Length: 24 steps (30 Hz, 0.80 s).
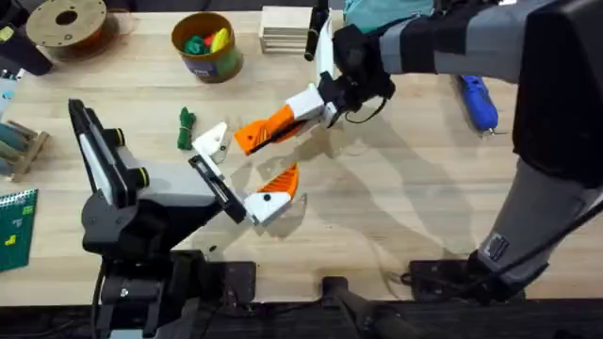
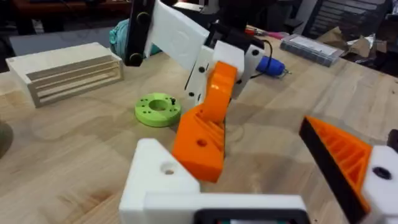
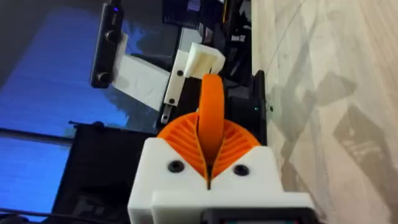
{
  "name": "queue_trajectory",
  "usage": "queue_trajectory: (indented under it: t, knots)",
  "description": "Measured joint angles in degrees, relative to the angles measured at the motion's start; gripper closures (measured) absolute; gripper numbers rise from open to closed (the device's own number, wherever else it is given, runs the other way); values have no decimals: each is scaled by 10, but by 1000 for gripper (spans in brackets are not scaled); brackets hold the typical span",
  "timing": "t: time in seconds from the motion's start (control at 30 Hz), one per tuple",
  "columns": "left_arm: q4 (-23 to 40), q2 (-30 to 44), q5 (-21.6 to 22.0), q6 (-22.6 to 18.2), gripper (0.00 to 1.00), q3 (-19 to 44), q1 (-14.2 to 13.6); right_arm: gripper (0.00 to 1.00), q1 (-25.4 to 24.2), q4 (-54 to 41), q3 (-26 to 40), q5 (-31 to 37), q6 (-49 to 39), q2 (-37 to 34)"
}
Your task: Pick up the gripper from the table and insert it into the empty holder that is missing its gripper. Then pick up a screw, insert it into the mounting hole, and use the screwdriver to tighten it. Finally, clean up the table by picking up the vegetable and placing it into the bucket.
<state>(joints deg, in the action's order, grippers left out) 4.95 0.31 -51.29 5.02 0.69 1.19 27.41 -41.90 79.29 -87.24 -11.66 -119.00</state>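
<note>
My right gripper (image 1: 303, 111) reaches in from the right, shut on the orange wedge-shaped gripper (image 1: 259, 132). In the left wrist view the wedge (image 2: 204, 134) hangs tilted, its lower end against the bare white holder (image 2: 163, 177), the padless finger of my left gripper (image 1: 252, 156). My left gripper stands open, and its other finger carries an orange ribbed pad (image 2: 345, 155). The right wrist view shows my pads (image 3: 186, 140) clamped on the wedge (image 3: 211, 112), with the holder (image 3: 204, 59) beyond. The dark green vegetable (image 1: 186, 127) lies on the table (image 1: 396, 207) left of the holder. The bucket (image 1: 209, 58) and blue screwdriver (image 1: 479, 102) stand farther off.
The bucket holds a green and a yellow toy. A slotted wooden block (image 1: 285, 28) sits at the back and a brown spool (image 1: 66, 24) at the far left. A lime-green disc (image 2: 157, 109) lies behind the wedge. Small items line the left edge.
</note>
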Motion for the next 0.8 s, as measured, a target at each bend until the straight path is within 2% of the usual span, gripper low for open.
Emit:
queue_trajectory:
  t: [0.8]
  knots:
    - [0,0,0,0,30,0,0,994,17,14,15,0,79,0]
